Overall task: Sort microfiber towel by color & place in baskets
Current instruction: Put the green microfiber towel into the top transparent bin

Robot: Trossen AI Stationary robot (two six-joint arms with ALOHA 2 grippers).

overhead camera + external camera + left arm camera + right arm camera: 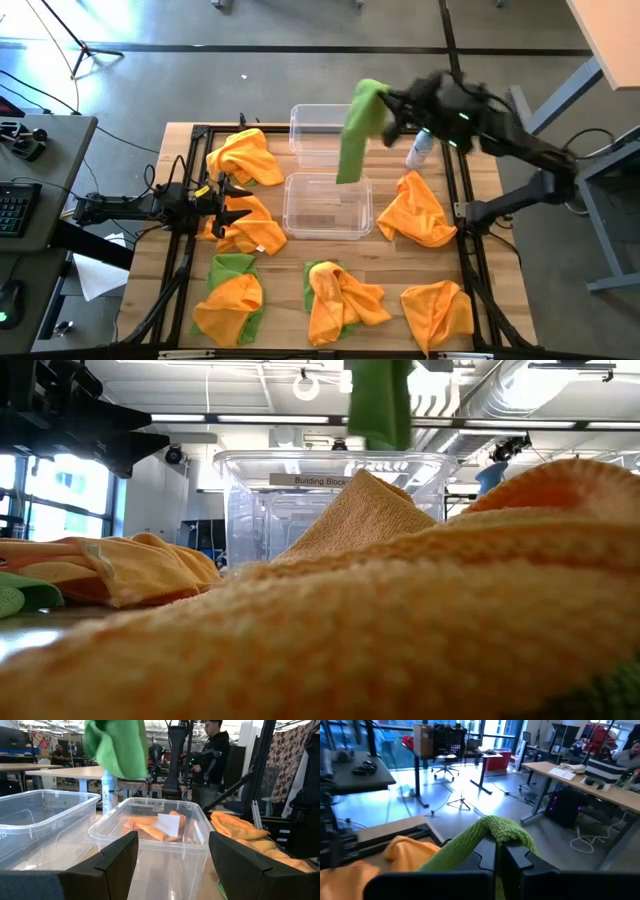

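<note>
My right gripper [392,106] is shut on a lime green towel [358,128], raised over the two clear baskets at the table's middle: the far basket [312,118] and the near basket [300,222]. In the left wrist view the near basket [150,815] has an orange cloth [145,826] behind it, seen through its clear walls. My left gripper [236,204] is open, level over an orange towel [250,232] left of the near basket, pointing at that basket. Other orange towels [243,156] [415,212] [437,312] lie spread on the table, and two lie on green ones [230,300] [342,296]. My right gripper pinches the green towel by a bunched fold at its upper end [496,831] between the two fingers, coming level from the table's right. The cloth humps over the fingertips. The rest hangs slack below [350,160], lifted clear above the baskets.
A pale spray bottle [420,150] stands right of the far basket, under my right arm. A dark frame [190,190] runs around the table top. Beyond the far edge stand desks and a person [212,750].
</note>
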